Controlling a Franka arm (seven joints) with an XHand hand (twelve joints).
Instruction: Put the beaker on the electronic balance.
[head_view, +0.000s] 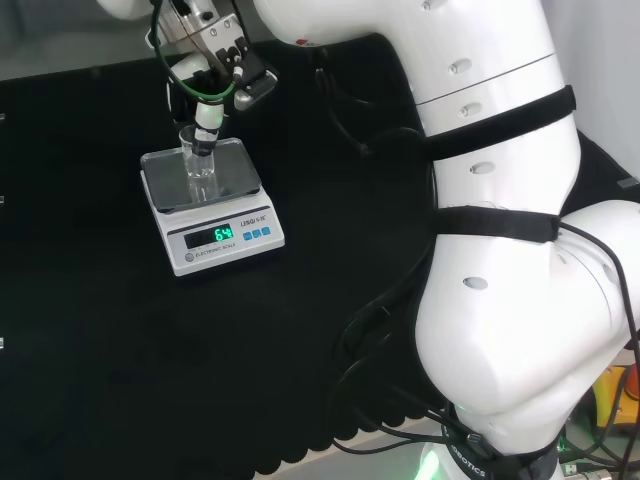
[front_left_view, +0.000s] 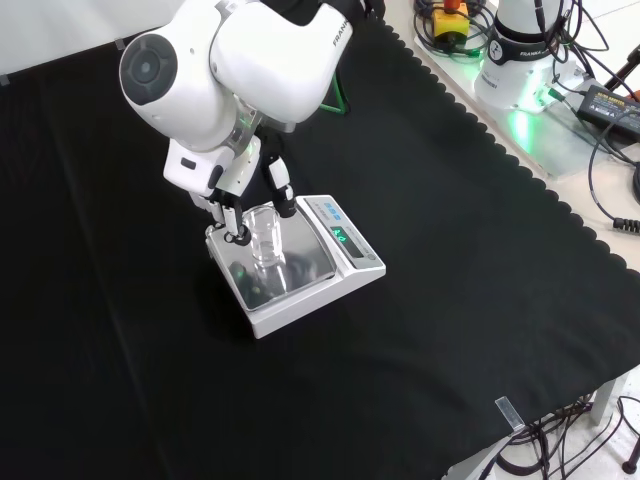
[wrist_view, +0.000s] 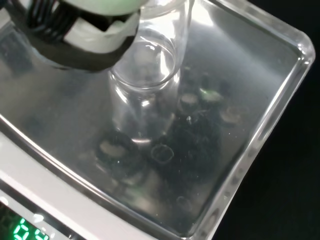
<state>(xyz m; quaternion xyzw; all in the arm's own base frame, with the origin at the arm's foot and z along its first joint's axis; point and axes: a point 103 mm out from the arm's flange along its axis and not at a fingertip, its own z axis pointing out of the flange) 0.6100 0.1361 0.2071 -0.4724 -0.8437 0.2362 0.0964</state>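
Black-and-white fingers (front_left_view: 283, 190) of the hand (front_left_view: 235, 175) reach down on either side of the clear glass beaker (front_left_view: 265, 236), one fingertip at its rim in the head view, though whether they pinch the glass or merely stand beside it cannot be told. Upright on the shiny steel pan (head_view: 235, 170) of the electronic balance (head_view: 212, 204), the beaker (head_view: 200, 168) stands near the pan's middle, and the wrist view shows its base (wrist_view: 135, 130) down on the metal. Beneath the balance spreads the black cloth (front_left_view: 430, 250), and the balance's lit green display (head_view: 210, 236) faces away from the hand.
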